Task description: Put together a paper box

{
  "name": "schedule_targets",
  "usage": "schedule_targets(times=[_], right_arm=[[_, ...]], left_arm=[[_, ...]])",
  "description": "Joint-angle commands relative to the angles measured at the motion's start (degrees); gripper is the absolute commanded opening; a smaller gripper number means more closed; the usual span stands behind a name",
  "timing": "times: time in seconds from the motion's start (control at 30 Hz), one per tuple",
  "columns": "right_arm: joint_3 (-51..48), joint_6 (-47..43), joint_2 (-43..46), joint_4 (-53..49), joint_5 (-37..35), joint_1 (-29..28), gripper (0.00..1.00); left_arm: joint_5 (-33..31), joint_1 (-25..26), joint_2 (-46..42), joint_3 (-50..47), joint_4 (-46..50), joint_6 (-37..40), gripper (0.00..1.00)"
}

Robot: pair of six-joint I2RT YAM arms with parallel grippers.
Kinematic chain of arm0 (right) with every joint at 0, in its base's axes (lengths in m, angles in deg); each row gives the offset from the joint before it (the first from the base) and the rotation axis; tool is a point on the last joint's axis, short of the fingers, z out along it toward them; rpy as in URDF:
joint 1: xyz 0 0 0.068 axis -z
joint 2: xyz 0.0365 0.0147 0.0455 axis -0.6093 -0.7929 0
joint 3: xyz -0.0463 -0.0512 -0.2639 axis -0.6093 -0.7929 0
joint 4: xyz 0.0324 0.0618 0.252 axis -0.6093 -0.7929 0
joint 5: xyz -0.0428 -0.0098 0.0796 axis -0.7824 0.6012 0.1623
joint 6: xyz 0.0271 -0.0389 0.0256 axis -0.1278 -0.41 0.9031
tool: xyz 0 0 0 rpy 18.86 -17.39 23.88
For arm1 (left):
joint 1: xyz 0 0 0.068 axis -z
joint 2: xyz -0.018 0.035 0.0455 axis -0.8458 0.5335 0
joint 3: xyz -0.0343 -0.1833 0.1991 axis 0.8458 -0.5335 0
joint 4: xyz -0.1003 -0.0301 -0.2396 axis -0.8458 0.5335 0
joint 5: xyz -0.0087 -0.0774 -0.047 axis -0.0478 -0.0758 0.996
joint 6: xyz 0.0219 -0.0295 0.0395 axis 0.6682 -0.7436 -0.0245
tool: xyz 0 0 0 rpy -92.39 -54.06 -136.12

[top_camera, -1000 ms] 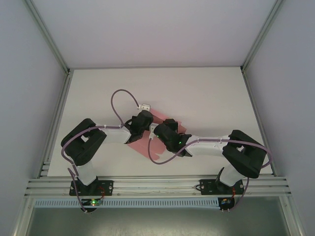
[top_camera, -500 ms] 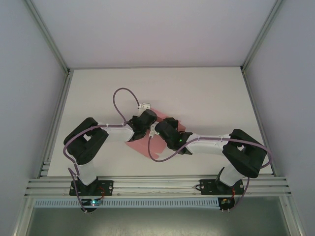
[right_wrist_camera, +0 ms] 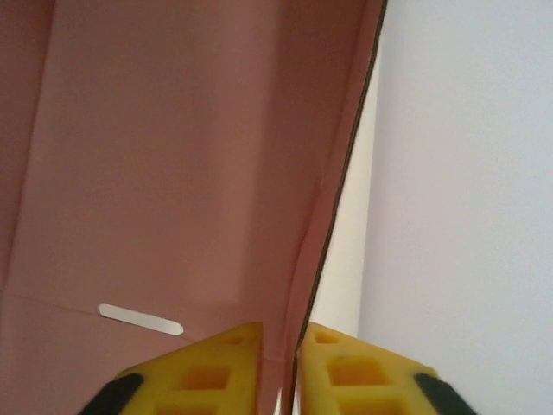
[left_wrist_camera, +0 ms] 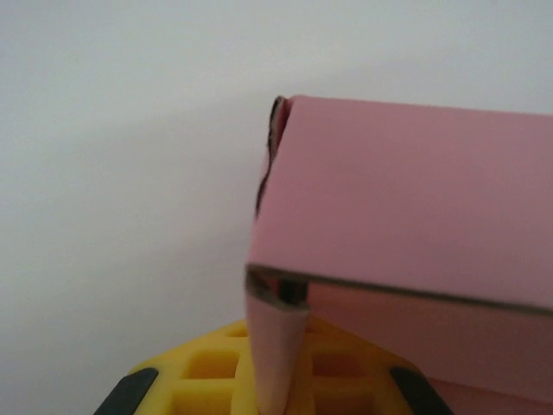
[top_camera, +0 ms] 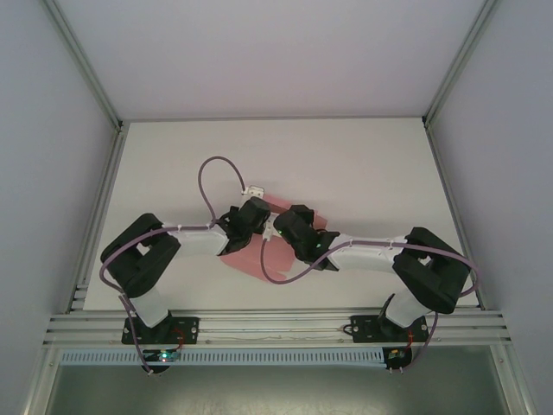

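Pink card paper box (left_wrist_camera: 406, 190) stays pinched in our left jaws while our right jaws slacken astride its wall, hold unclear, likely regripping to fold.

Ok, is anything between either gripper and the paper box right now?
Nothing visible. The left gripper pinches a flap of the paper box, and the right gripper straddles one of its walls.

Your surface (top_camera: 363, 173) is a plain white, matte board with metal rails (top_camera: 102, 207) along its left, right and near edges. On it you have the pink paper box (top_camera: 244, 259), sitting around the middle, a little toward the near edge, with much of its card hidden under the arms (top_camera: 194, 238).
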Motion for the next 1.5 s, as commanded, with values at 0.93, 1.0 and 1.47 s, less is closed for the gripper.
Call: schedule_targets(times=[0.93, 1.0, 1.47], right_arm=[[-4.1, 54.0, 44.2, -5.9, 24.3, 16.8, 0.98], [-2.4, 55.8, 40.4, -6.8, 24.8, 18.7, 0.98], [4.2, 54.5, 21.7, -14.8, 36.7, 23.1, 0.98]], left_arm=[[-4.2, 0.4, -18.3, -8.0, 2.6, -11.8, 0.00], [-3.9, 0.5, -17.0, -7.5, 2.9, -11.7, 0.00], [-1.6, 0.4, -15.9, -7.1, 2.1, -12.8, 0.00]])
